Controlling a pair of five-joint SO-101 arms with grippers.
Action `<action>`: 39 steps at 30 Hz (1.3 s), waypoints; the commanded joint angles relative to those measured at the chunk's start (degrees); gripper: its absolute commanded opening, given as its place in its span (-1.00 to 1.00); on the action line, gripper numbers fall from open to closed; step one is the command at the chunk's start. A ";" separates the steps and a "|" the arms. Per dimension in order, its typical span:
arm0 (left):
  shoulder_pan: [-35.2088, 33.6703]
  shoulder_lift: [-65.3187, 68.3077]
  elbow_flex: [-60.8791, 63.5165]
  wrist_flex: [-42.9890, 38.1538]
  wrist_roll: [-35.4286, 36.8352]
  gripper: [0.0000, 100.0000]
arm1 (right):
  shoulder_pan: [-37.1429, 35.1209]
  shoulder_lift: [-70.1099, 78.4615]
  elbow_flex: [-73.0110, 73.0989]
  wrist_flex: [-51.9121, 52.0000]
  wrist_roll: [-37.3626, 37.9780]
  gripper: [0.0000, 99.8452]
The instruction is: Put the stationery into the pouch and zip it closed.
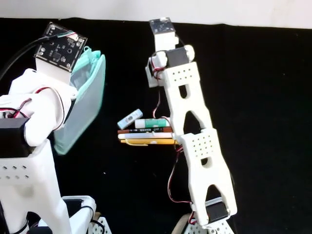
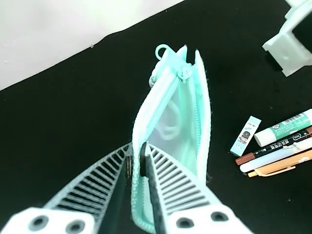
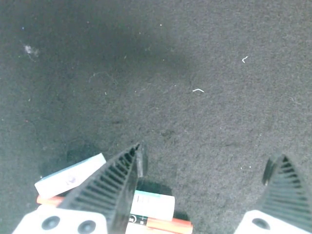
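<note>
The left arm stands raised at the left, its left gripper (image 2: pixel 138 163) pinched tight on the rim of the mint mesh pouch (image 1: pixel 85 105), which is held on edge with its zip open. Near the pouch, the stationery (image 1: pixel 146 131) lies bundled on the black mat (image 1: pixel 263 97). The right arm stretches toward the mat's far edge, its right gripper (image 3: pixel 207 163) spread wide and empty. Bare mat lies to its right.
</note>
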 commanded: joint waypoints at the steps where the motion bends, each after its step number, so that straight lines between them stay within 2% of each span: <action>1: 0.66 0.13 1.89 0.09 0.53 -0.99 | 0.48 -0.84 -0.31 0.66 -0.35 -0.25; 9: 0.31 -0.31 14.29 -2.73 0.53 -0.99 | 0.48 -0.84 -0.31 0.66 -0.35 -0.25; 17: -7.34 -0.31 23.25 -3.08 0.35 -0.98 | 0.48 -0.84 -0.31 0.57 -0.35 -0.25; 24: -16.31 -0.31 23.52 -2.64 0.35 -0.64 | 0.40 -0.84 -0.31 0.57 -0.35 -0.25; 27: -18.07 -0.31 23.52 -2.37 0.35 -0.56 | 0.40 -0.84 -0.31 0.57 -0.35 -0.25; 35: -19.30 -0.40 26.24 -1.23 0.26 -0.58 | 0.31 -0.84 -0.31 0.57 -0.35 -0.25; 39: -20.26 -0.40 25.98 -1.23 0.09 -0.79 | -0.57 -0.84 -0.31 0.57 -0.35 -0.25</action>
